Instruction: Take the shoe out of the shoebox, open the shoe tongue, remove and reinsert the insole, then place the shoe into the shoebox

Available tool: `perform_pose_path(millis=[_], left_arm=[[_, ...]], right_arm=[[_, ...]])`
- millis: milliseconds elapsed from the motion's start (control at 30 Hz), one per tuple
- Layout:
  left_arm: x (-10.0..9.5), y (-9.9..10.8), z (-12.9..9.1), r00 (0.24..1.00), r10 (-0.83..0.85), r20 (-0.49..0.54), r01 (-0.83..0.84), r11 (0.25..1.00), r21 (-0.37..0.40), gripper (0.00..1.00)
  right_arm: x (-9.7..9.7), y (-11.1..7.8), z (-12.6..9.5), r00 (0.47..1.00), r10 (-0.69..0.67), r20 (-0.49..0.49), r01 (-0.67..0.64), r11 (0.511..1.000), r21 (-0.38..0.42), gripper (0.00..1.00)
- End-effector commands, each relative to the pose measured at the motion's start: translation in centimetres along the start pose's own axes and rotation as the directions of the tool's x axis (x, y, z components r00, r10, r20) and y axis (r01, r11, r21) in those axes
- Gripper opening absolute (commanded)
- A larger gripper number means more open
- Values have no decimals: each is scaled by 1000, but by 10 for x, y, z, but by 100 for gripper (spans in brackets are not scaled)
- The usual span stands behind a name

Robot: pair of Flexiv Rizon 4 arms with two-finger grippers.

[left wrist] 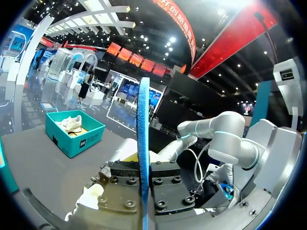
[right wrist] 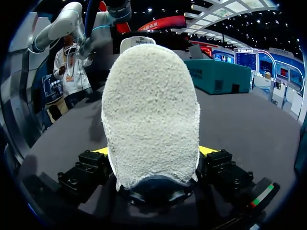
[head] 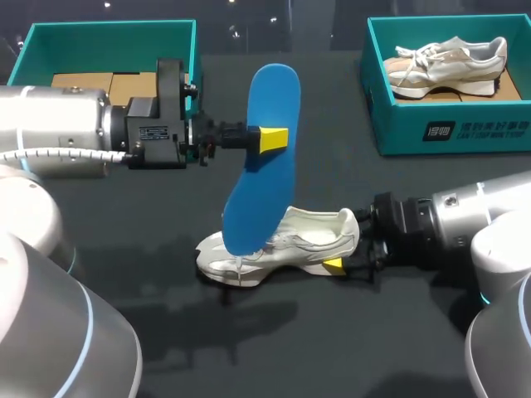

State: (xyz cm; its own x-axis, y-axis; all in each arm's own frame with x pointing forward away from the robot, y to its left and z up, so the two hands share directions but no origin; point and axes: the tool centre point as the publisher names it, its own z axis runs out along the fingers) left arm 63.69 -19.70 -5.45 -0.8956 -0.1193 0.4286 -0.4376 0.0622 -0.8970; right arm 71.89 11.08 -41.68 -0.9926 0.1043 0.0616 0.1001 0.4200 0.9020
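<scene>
The dark table (head: 332, 348) filled the head view. The left arm (head: 58, 133) came in from the left side, and the right arm (head: 465, 224) from the right, lower down.

Two teal shoeboxes stood at the far edge, well apart. The left shoebox (head: 108, 41) held brown cardboard (head: 99, 83). The right shoebox (head: 448, 128) held a second pale sneaker (head: 448, 62).

Between the arms, the blue insole (head: 261, 182) stood nearly upright in the air with a slight tilt. Its lower end overlapped the front part of the white sneaker (head: 307, 240). Whether the two touched could not be told.

That sneaker sat near the middle of the table, outside both boxes. Its toe pointed toward the left arm and its heel toward the right arm.

The left gripper (head: 267, 138) pinched the insole near its upper end. In the left wrist view the insole showed edge-on, clamped between the two finger blocks.

The right gripper (head: 347, 249) was open around the sneaker's heel. In the right wrist view the fuzzy heel filled the space between the fingers, with a yellow tip (right wrist: 207, 150) on each side.
</scene>
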Motion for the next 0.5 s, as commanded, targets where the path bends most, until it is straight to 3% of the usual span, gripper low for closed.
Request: perform_pose_path(millis=[33, 267, 500], left_arm=[[0, 1, 0, 1000, 1, 0, -1, 1000, 2, 0], [0, 1, 0, 1000, 1, 0, -1, 1000, 2, 0], [0, 1, 0, 1000, 1, 0, -1, 1000, 2, 0]], right_arm=[[2, 1, -8, 1000, 8, 24, -10, 997, 81, 100], [3, -5, -33, 999, 21, 49, -34, 961, 275, 100], [8, -4, -55, 1000, 14, 19, -22, 832, 555, 100]])
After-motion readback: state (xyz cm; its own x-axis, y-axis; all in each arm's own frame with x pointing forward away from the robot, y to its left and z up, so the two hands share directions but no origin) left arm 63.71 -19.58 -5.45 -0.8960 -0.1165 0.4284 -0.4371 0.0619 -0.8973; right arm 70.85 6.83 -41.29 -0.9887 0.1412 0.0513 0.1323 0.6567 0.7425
